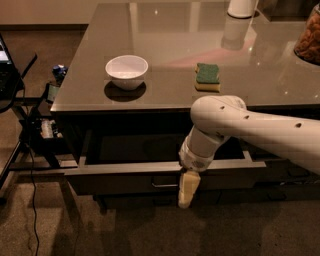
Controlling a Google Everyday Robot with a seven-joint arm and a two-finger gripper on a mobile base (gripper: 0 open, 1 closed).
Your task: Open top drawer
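The top drawer (125, 179) is a wide dark grey-brown drawer under the counter top. It stands pulled out, and its dark inside shows. Its small loop handle (165, 184) sits at the centre of the front. My gripper (187, 192) hangs from the white arm (235, 125) and points down, just right of the handle and touching the drawer front.
On the glossy counter (175, 40) stand a white bowl (126, 71), a green and yellow sponge (207, 76), a white cylinder (242, 7) at the back and a jar (308, 37) at the right edge. A black stand with cables (25, 120) is at the left.
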